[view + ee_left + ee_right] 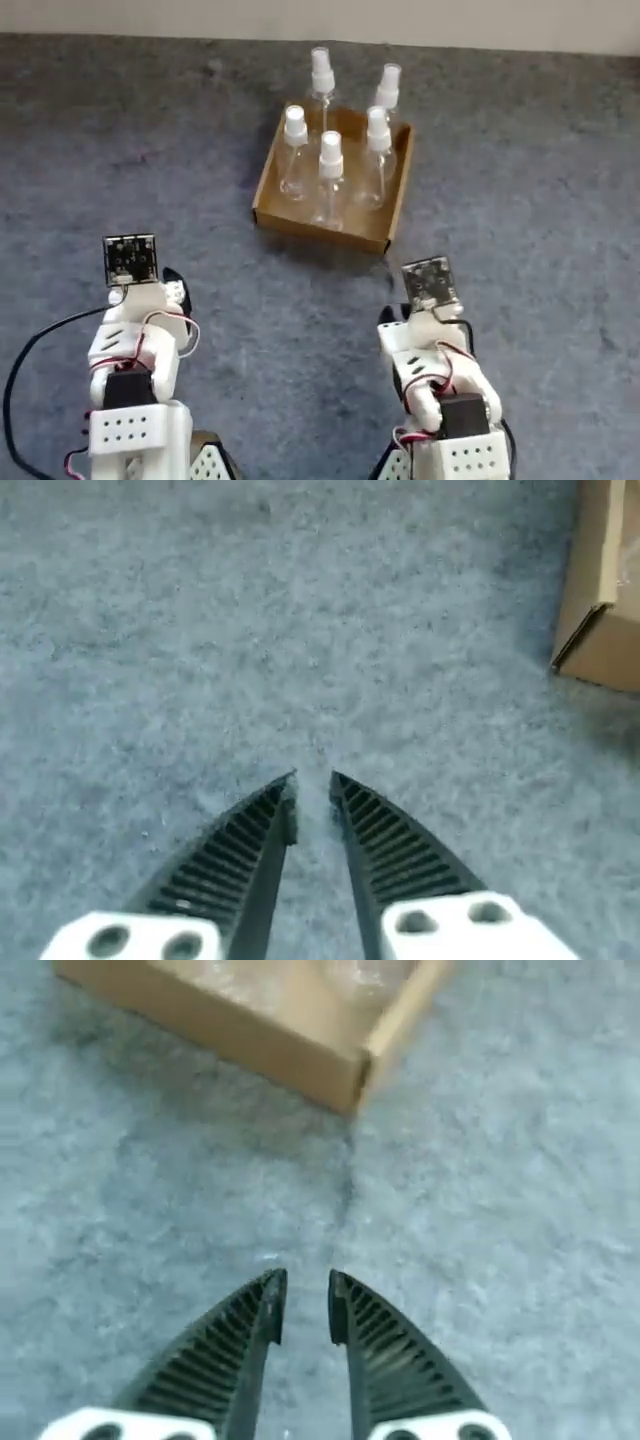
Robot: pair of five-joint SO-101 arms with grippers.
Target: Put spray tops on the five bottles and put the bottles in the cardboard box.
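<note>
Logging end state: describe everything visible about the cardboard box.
The cardboard box is a shallow, open-topped tray of plain brown cardboard, roughly square, with low walls, turned slightly askew. It sits flat on the grey carpet, ahead of both arms. Five clear bottles with white spray tops stand upright inside it. Only the carpet and bottles touch it.
</note>
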